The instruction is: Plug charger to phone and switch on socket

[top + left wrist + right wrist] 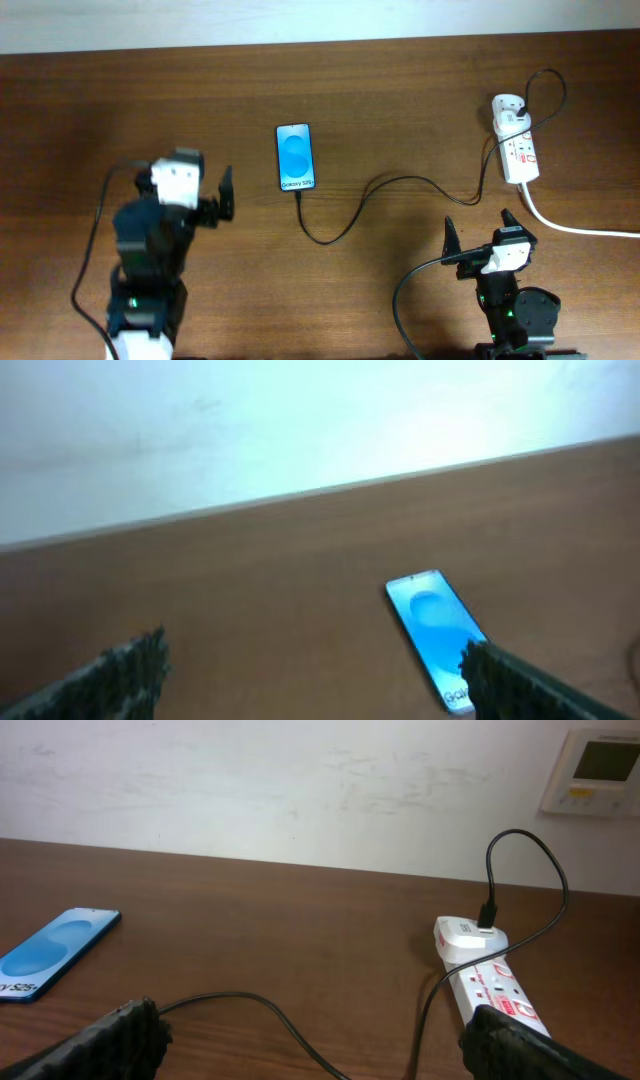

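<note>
Whereas overhead shows charger (326, 242) reaching phone (295, 157), right wrist shows socket (495, 992).

The phone (294, 156) lies flat, blue screen lit, centre-left. The thin black charger (400, 180) curls from its near end rightward to the white, red-marked socket (517, 150) at far right.

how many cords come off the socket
2: the black charger curls left to the phone; the white cord trails right from the socket, out of frame.
</note>
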